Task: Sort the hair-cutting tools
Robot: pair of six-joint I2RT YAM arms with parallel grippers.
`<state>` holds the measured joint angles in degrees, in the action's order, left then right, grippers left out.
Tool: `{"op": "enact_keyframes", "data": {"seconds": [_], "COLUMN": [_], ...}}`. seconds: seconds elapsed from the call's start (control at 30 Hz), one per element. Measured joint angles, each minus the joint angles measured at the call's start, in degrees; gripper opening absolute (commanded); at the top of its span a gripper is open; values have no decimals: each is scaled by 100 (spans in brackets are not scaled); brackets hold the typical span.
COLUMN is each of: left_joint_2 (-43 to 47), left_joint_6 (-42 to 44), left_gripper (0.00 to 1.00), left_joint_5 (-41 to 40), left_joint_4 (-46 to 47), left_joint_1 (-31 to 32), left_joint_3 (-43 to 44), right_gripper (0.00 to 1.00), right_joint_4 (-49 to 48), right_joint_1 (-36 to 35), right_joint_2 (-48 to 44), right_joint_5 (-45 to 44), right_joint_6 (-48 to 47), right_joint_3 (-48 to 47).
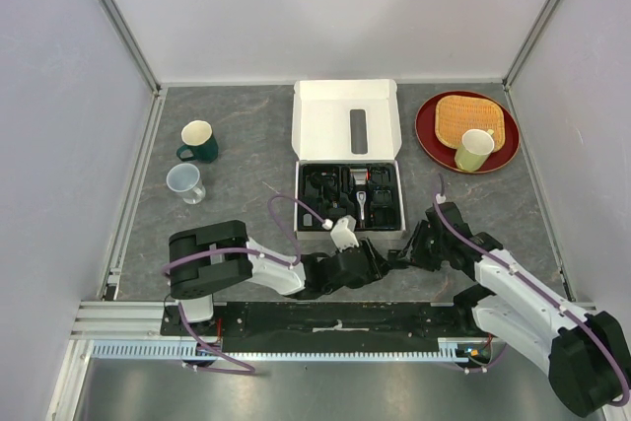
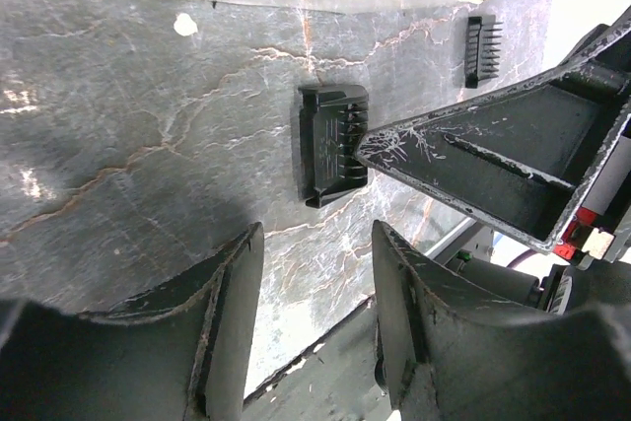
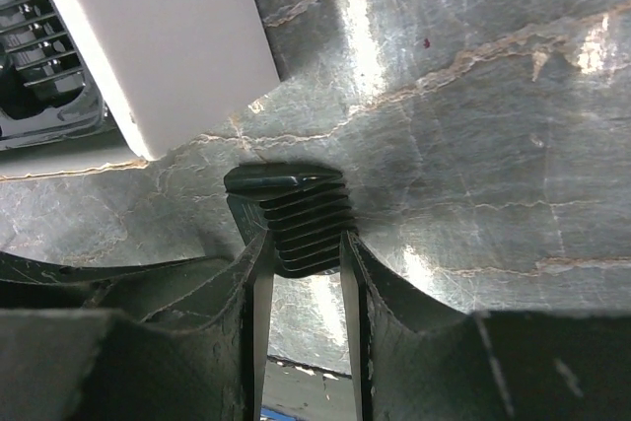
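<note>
claw (image 3: 301, 240) of right arm closes in on ribbed black comb guard (image 3: 286, 194)

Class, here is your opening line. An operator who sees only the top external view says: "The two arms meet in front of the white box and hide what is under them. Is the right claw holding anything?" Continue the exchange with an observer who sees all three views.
Observer: Not yet. The right wrist view shows the right claw closing on a ribbed black comb guard that rests on the table.
Operator: And the left claw?
Observer: The left claw is open and empty, and that guard lies just ahead of it.
Operator: Are there any other loose pieces nearby?
Observer: The left wrist view shows a second comb guard lying on the table, apart from the first one.
</note>
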<state>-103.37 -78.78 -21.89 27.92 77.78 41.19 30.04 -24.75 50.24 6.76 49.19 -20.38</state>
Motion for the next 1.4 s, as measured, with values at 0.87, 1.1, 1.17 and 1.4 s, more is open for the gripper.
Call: {"op": "enact_keyframes", "data": {"seconds": [0.87,1.1,1.17,1.4], "left_joint_2": [229,63,22,-22], "left_joint_6": [-330,-330,-328,-315], "left_gripper": [46,42,39,14], "left_joint_5": [107,262,278,286], "left_joint_4": [833,997,968,813], "left_joint_1": [-374,-374,-374,-378], "left_joint_3": [-820,-721,-656,-621], "right_gripper": [32,32,32,32], "right_joint_4": [-730,-809,-826,-828], "right_joint_1": [-22,-186,-251,-326], "right_joint_2": [1261,1239,1215,1010], "right_joint_5": [1161,1161,1158,1106], "right_joint_6": [-1257,-1095,-1027,-828], "right_joint_3": [-393,-365,-343,-243]}}
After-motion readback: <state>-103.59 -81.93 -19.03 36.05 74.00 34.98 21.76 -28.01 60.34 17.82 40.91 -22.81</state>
